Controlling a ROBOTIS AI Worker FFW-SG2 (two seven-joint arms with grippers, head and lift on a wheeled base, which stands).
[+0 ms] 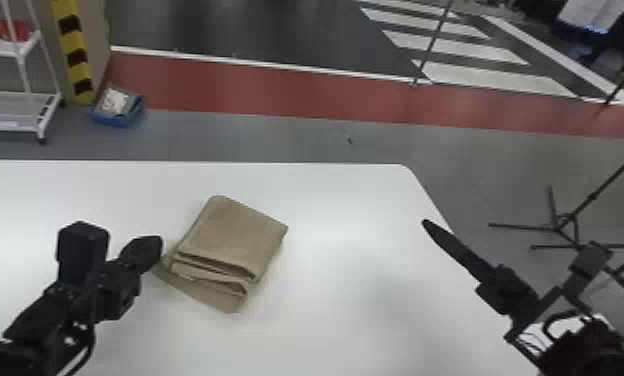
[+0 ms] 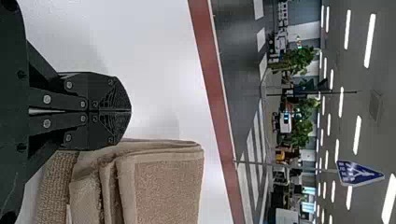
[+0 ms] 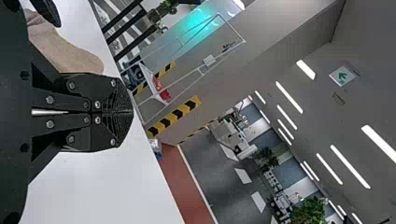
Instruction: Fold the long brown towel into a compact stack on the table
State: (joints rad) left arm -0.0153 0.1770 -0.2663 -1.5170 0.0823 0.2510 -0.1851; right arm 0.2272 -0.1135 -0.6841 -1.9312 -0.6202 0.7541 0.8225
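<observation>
"What's under the jaws?"
"The white tabletop [image 1: 341, 240], reaching out beyond both pairs."

"And the brown towel [image 1: 231, 235]?"
"Lying on it in a folded stack, just right of the left jaws, well left of the right ones. I can't tell whether it touches the left pair."

"Which way does it point?"
"Its long axis slants from near-left to far-right, layered edges toward the robot, smooth fold away."

"The jaws themselves?"
"Left gripper [image 1: 157, 245]: narrow, tips together. Right gripper [image 1: 428, 225]: likewise pressed together."
</observation>
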